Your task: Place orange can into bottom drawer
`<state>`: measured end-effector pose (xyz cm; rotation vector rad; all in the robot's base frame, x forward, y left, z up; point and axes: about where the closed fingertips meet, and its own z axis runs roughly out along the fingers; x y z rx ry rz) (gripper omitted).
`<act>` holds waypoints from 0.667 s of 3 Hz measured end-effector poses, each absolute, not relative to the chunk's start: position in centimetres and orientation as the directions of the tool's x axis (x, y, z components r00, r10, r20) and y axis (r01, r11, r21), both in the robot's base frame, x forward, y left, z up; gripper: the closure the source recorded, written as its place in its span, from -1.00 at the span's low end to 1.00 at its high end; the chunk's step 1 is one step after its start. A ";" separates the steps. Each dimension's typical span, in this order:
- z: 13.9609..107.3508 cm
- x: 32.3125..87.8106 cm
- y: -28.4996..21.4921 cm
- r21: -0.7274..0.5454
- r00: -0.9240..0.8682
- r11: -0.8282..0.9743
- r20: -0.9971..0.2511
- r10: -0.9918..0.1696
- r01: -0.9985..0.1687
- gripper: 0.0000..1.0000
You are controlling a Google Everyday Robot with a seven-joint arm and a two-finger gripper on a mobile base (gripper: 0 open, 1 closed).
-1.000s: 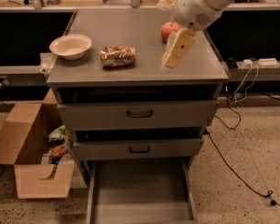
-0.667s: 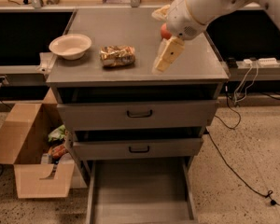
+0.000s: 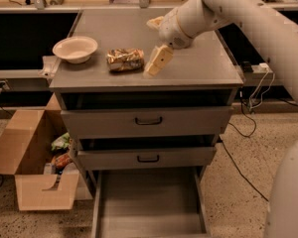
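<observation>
The orange can (image 3: 125, 59) lies on its side on the grey cabinet top (image 3: 203, 66), left of centre. My gripper (image 3: 153, 46) hangs just right of the can, open and empty, with one cream finger (image 3: 157, 61) almost touching the can's right end. The bottom drawer (image 3: 149, 202) is pulled out and its flat grey floor is bare. The arm hides the apple.
A white bowl (image 3: 75, 48) stands at the left of the cabinet top. The two upper drawers (image 3: 149, 121) stick out slightly. An open cardboard box (image 3: 30, 157) with litter stands on the floor at the left. Cables (image 3: 248, 177) run on the floor at the right.
My gripper has moved left across the cabinet top, from beside the apple to right next to the can. The can has not moved.
</observation>
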<state>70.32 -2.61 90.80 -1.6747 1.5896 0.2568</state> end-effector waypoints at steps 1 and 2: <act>88.7 72.7 -0.1 -0.331 0.165 0.121 -0.714 -0.680 -0.936 -1.00; 87.7 73.8 1.5 -0.258 0.115 0.143 -0.773 -0.624 -0.955 -1.00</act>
